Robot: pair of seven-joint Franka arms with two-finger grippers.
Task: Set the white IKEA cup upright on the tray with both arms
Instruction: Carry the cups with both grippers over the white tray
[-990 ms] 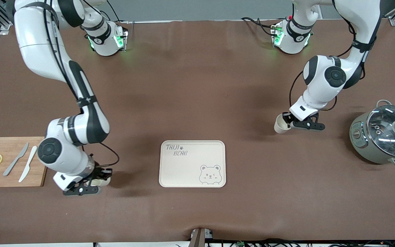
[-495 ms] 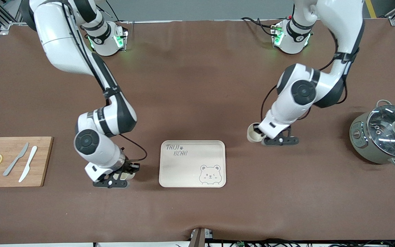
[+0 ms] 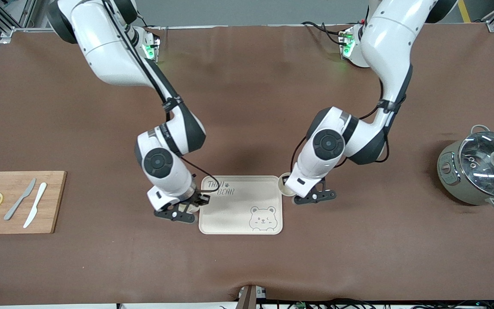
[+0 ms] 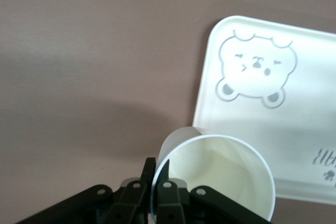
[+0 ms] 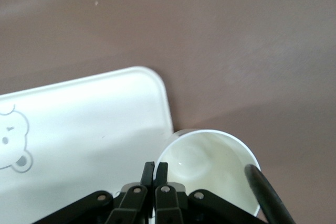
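The cream tray with "TAIJI BEAR" lettering and a bear face lies in the middle of the table. My left gripper is shut on the rim of a white cup, mouth up, at the tray's corner toward the left arm's end. In the left wrist view its fingers pinch the cup's wall, with the tray just past it. My right gripper is shut on a second white cup beside the tray's edge at the right arm's end. The right wrist view shows that cup and the tray.
A wooden cutting board with two knives and two lemon slices lies at the right arm's end. A grey pot with a glass lid stands at the left arm's end.
Both arms have swung inward toward the tray, each carrying its cup. The left cup now reaches the tray's corner and the right cup its edge.
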